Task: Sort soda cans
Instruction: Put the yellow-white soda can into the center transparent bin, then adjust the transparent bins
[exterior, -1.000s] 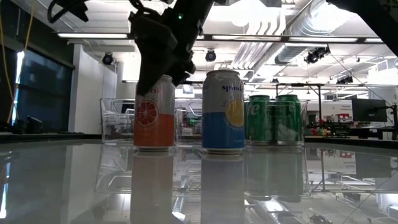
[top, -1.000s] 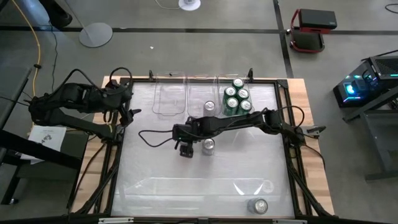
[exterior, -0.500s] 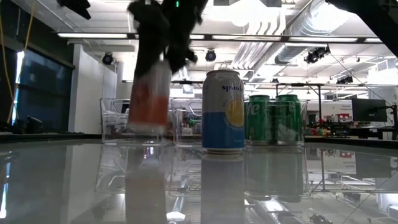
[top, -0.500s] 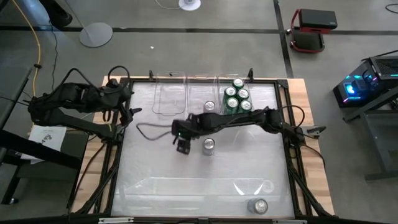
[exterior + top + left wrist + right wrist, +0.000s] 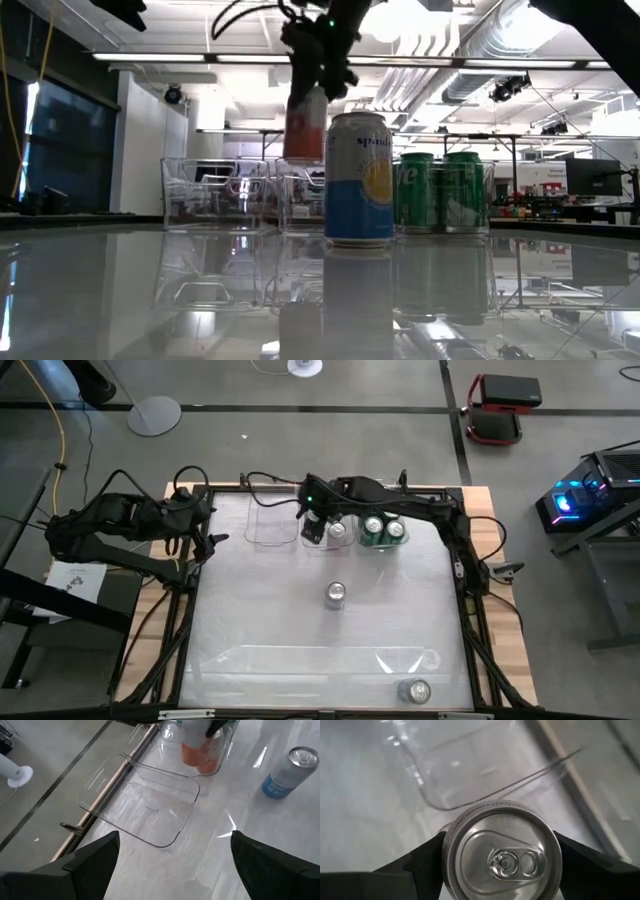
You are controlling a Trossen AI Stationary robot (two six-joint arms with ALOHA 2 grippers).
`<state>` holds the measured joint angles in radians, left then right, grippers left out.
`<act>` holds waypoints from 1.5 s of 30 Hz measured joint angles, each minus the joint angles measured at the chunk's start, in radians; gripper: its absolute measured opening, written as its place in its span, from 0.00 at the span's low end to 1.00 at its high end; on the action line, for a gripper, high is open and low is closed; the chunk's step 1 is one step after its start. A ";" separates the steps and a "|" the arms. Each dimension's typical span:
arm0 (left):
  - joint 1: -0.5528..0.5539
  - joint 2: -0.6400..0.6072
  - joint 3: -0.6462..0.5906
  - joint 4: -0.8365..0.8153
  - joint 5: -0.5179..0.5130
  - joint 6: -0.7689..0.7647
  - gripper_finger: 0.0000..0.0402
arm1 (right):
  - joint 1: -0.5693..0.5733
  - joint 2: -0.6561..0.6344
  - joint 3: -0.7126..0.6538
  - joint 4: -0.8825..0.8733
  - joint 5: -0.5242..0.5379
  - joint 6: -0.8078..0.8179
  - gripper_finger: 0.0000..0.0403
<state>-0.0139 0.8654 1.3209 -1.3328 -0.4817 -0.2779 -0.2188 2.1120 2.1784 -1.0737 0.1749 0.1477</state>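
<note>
In the upper centre of the high view, the right gripper (image 5: 313, 527) grasps an orange soda can (image 5: 304, 124), lifted above the clear bins (image 5: 272, 525). A blue-and-yellow can (image 5: 335, 594) stands mid-table, green cans (image 5: 383, 531) upper right. The left gripper (image 5: 205, 538) waits released at left.

Held can (image 5: 313, 528) above bins (image 5: 273, 520) at table's (image 5: 260, 630) far edge, another (image 5: 335, 593) mid-table.
</note>
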 joint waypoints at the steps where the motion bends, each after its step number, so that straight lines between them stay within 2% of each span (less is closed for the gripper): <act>1: 0.000 0.000 0.000 0.000 0.000 0.000 0.89 | -0.005 -0.005 -0.034 0.027 -0.030 -0.011 0.71; 8: 0.000 0.000 0.000 0.000 0.000 -0.027 0.89 | -0.001 0.002 -0.221 0.130 -0.066 -0.017 0.71; 19: 0.000 0.000 0.000 0.008 0.000 -0.027 0.89 | -0.004 -0.001 -0.357 0.218 -0.072 0.028 0.71; 25: 0.000 0.000 0.000 0.008 0.000 -0.026 0.89 | -0.005 -0.003 -0.362 0.224 -0.079 0.036 0.82; 32: 0.000 0.000 0.000 0.008 0.003 -0.023 0.89 | -0.003 0.001 -0.249 0.191 -0.089 0.082 0.85; 34: 0.000 0.000 0.000 0.009 0.033 -0.010 0.89 | -0.002 0.001 -0.206 0.178 -0.084 0.080 0.85; 37: 0.001 0.000 -0.001 0.035 0.157 0.025 0.89 | 0.011 0.001 -0.122 0.101 -0.049 0.106 0.85; 41: 0.001 -0.019 -0.083 0.168 0.304 0.022 0.89 | 0.071 -0.031 -0.033 -0.038 0.116 0.097 0.86; 45: 0.001 -0.035 -0.220 0.290 0.387 0.003 0.89 | 0.142 -0.129 -0.083 -0.131 0.257 0.142 0.84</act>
<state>-0.0132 0.8304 1.1011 -1.0430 -0.0947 -0.2753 -0.0773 1.9834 2.0953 -1.2043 0.4322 0.2897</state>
